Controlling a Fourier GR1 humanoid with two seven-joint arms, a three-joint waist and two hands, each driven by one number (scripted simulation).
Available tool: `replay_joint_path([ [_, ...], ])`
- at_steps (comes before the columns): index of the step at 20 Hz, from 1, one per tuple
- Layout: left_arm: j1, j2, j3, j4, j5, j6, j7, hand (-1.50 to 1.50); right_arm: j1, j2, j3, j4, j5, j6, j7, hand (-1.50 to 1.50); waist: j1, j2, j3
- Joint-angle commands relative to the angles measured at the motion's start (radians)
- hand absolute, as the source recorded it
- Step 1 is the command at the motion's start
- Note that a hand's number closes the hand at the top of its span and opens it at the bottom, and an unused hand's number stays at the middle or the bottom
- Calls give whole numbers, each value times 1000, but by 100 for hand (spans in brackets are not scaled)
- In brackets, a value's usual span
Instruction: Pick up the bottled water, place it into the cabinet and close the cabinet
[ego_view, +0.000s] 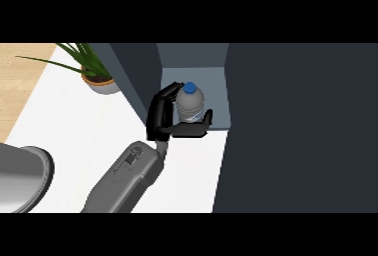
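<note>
The dark cabinet (295, 125) is seen filling the right side of the head view, its big door panel running from top to bottom, with a lighter blue-grey compartment opened up at its left. The white counter (81, 125) is spread out across the left and middle, bordered by a strip of pale wood at the far left. A grey rounded object (22, 175) is caught at the lower left edge; what it is cannot be told. One grey forearm (125, 180) is brought up from the lower edge, angled toward the cabinet opening. Which arm it is cannot be told for certain, though it comes in left of centre. A potted plant (100, 80) is set on the counter near the cabinet's left wall, green leaves fanned out over a pale pot. And there it is: the black hand (166, 117) is curled round the bottled water (190, 105), fingers wrapped along its left side and thumb hooked across its lower front. The bottle is held upright, clear-bodied with a blue cap, right at the mouth of the compartment, over the compartment's floor. No other hand is shown.
</note>
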Motion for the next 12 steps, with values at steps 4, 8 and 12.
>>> replay_joint_path([
  [4, -156, 0, 33, 190, 89, 39, 7, 150, 39, -40, -62, -127, -31, 24, 50, -150, -8, 4, 0],
  [8, -226, 0, 8, 241, 172, 102, 34, 150, 64, -6, 42, -98, 46, 8, 3, -150, -16, 4, 0],
  [12, -267, 0, 51, 340, 174, 128, 9, 150, 80, -16, -25, -70, -19, 26, -37, -150, -12, 5, 0],
])
